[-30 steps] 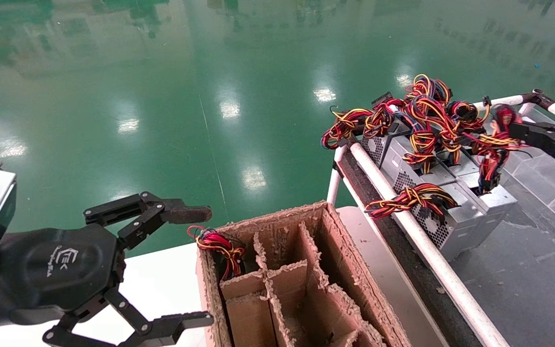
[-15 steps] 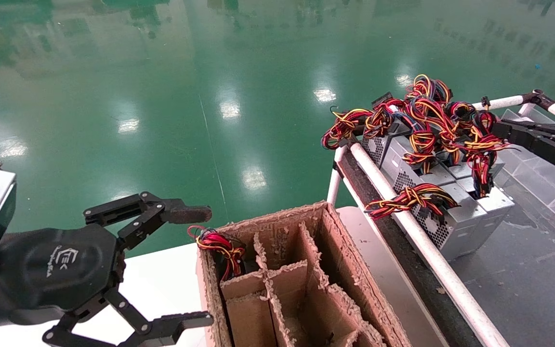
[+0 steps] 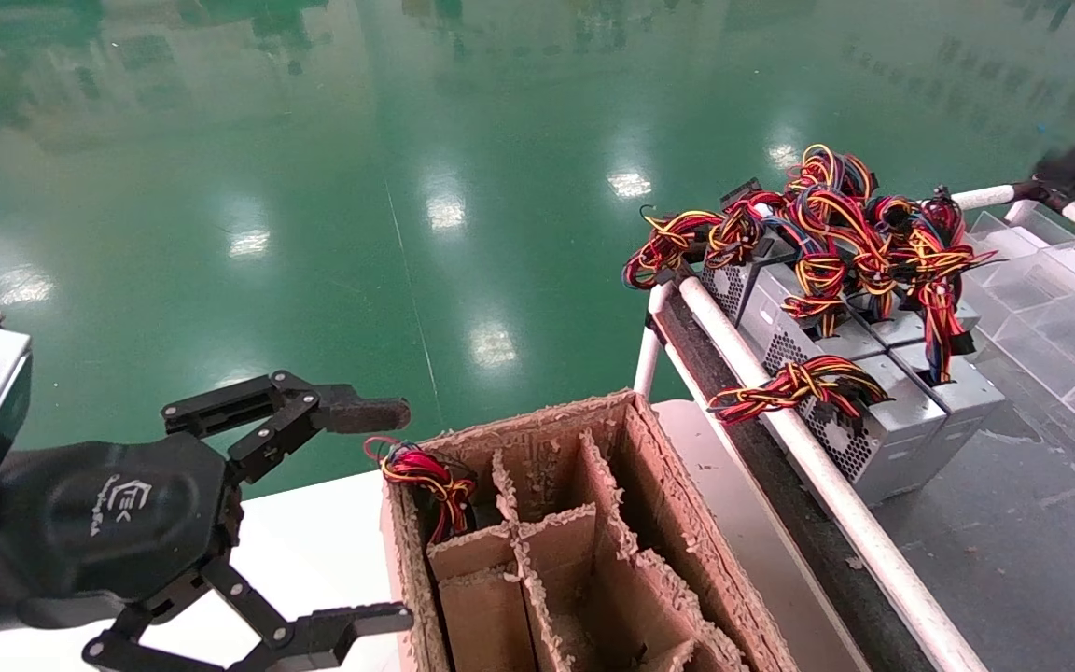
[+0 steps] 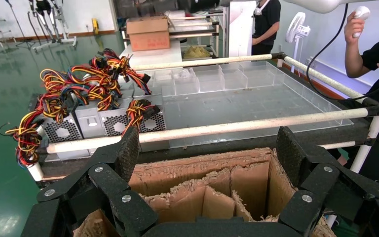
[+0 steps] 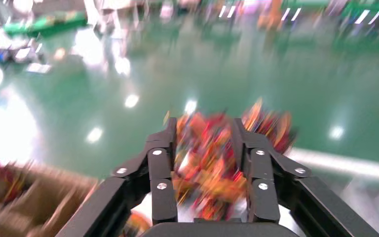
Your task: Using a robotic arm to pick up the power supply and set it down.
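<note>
Overhead, perforated grey power supply (image 3: 883, 425), looped wires (image 3: 794, 385).

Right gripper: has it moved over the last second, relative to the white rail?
Yes. It backed off from the wire bundles above the power supply, leaving only a dark blur at the far end of the white rail.

Two claws: the left claw (image 3: 397, 511) and the right claw (image 5: 203, 133). Two cardboard boxes: one divided box (image 3: 687, 551) just beside the left claw, and one plain box (image 4: 148, 32) far beyond it. At least four grey power supplies (image 3: 873, 429) sit clustered beyond the left claw; tangled wires hide the exact total. One wire bundle (image 3: 421, 471) sits in the divided box. Two people (image 4: 268, 19) stand farther off.
</note>
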`<control>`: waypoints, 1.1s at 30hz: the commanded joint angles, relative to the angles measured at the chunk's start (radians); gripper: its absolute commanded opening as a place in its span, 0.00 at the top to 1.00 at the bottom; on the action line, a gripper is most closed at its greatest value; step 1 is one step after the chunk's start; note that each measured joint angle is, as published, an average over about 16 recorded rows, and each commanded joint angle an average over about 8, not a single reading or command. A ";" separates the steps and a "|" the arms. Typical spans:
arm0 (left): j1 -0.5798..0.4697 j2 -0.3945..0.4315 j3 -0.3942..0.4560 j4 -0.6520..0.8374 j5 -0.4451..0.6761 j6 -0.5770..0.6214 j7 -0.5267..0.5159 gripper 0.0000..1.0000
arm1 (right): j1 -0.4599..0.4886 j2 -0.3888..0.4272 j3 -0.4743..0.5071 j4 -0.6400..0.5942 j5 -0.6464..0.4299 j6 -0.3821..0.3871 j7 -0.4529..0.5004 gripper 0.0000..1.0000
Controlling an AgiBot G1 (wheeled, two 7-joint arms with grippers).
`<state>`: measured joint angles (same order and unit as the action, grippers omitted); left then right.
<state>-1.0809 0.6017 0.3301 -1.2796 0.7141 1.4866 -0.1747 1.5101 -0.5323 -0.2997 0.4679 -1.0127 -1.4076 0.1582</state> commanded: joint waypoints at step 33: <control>0.001 0.002 -0.005 0.000 0.004 0.003 -0.003 0.00 | -0.225 -0.038 0.024 0.416 0.162 -0.044 -0.002 0.00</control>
<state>-1.0797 0.6039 0.3246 -1.2793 0.7179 1.4891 -0.1773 1.2853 -0.5703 -0.2759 0.8840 -0.8511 -1.4515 0.1562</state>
